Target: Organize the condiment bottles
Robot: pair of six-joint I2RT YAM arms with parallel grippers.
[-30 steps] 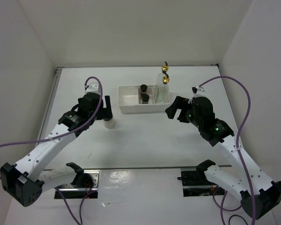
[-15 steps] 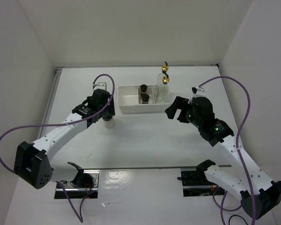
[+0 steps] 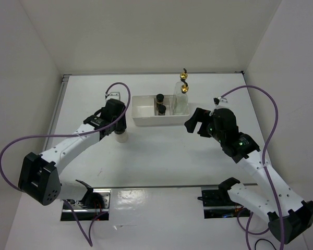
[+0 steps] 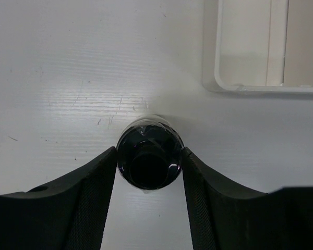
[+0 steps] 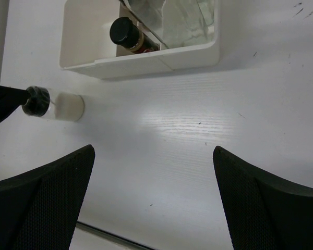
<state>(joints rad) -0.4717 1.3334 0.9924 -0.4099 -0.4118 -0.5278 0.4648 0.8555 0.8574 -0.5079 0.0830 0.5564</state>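
top external view: a squat whitish jar with a black cap (image 3: 121,137) stands upright on the white counter (image 3: 161,156), outside the white rectangular divided tray (image 3: 146,121) and just beside its near left corner. the left jaws reach down over the jar. in the left wrist view their two black fingers (image 4: 96,187) press against opposite sides of the cap, gripping it. the jar seems to rest on the counter, though the contact is not clear from above. inside the tray, two small dark jars with black caps (image 3: 159,103) stand one behind the other near the middle. two tall clear glass bottles with gold spouts (image 3: 180,103) fill the right end. the right jaws hover over the counter just right of the tray, spread wide and holding nothing.
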